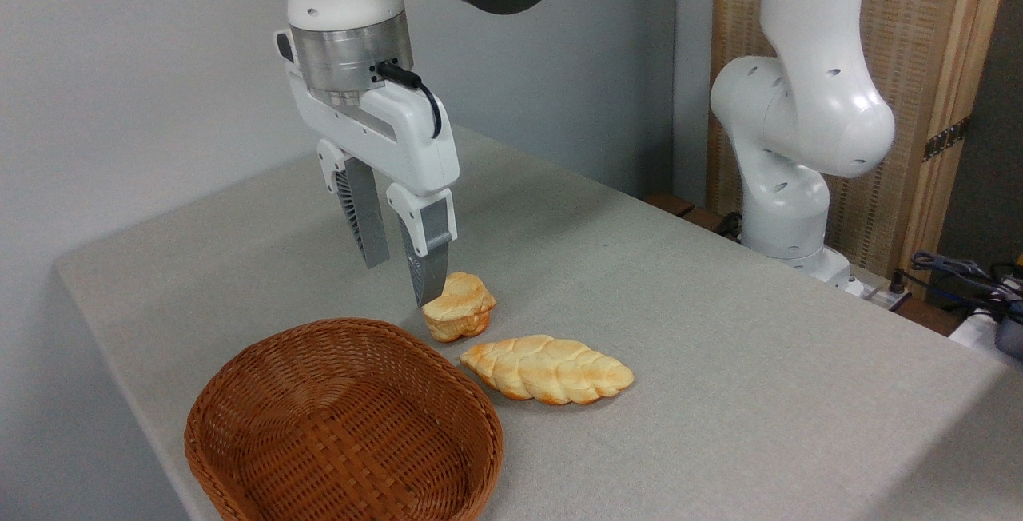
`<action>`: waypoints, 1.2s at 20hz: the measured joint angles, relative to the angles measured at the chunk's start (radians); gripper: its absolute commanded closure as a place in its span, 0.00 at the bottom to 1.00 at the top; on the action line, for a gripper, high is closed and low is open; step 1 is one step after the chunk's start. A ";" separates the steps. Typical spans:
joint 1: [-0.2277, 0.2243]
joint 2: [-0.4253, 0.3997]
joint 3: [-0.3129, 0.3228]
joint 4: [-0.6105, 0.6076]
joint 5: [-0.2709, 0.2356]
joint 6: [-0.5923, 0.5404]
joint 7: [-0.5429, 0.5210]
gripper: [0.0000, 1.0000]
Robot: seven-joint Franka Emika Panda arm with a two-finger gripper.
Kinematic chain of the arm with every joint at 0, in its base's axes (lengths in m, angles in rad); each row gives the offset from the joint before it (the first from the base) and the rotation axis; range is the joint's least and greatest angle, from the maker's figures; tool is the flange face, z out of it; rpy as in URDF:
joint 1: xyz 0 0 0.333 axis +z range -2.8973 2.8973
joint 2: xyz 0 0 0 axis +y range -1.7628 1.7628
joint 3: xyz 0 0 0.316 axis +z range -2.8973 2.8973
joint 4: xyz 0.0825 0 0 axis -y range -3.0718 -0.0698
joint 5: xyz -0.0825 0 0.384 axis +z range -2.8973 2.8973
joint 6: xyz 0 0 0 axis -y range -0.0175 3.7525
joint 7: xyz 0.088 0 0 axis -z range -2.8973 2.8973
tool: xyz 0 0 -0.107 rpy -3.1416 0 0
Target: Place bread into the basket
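The bread (pixel 459 307), a small lumpy roll with a pale top and golden edges, lies on the grey table just beyond the basket's far rim. The reddish-brown woven basket (pixel 240 385) sits at the front left and holds nothing. My gripper (pixel 401 281) hangs open just left of the roll and above it. Its nearer fingertip (pixel 425 288) overlaps the roll's left edge in the picture; whether it touches is unclear. Nothing is between the fingers.
A longer flat braided loaf (pixel 547 369) lies right of the basket, in front of the roll. The arm's white base (pixel 787 209) stands at the table's far right edge, with cables (pixel 959 273) beyond it. A grey wall runs behind.
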 measured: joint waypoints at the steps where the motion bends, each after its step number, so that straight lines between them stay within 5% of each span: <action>1: 0.000 0.000 0.000 0.000 0.000 0.000 0.000 0.00; 13: -0.022 -0.005 -0.002 -0.025 0.000 0.000 0.000 0.00; 24: -0.118 -0.127 -0.003 -0.296 0.000 0.109 0.000 0.00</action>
